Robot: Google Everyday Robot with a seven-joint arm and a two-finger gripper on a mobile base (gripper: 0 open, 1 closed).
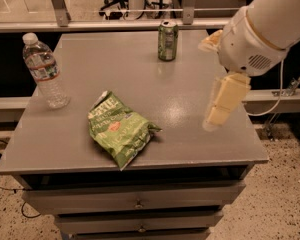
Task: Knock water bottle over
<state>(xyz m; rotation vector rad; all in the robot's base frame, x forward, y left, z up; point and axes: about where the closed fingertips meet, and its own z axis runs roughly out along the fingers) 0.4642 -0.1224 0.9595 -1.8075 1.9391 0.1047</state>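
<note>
From my remote seat I see the small clear ribbed plastic water bottle (pixel 44 70), with its white screw cap and a white label with a red band, standing upright at the far left edge of the flat grey table top (pixel 140 79). Nothing touches it.

The gripper (pixel 209 85) hangs over the right side of the table, well apart from the bottle. It sits at the end of the bulky white arm housing (pixel 262 29), which enters from the upper right corner. Its 2 cream-coloured fingers (pixel 224 101) are spread wide: 1 points down toward the table's right edge and the other juts out to the left higher up. I see bare table between them, so the claw has hold of nothing.

A short green soda can (pixel 167 40) stands upright near the back edge of the table, left of the arm housing. A crumpled green crisp bag (pixel 121 129) lies flat toward the front, between the bottle's side and the gripper's side, touching neither.

Below the top, the grey drawer fronts (pixel 140 204) with small knobs are shut. A pale metal rail (pixel 115 25) runs along behind the table. The speckled floor (pixel 285 194) shows at the lower right.
</note>
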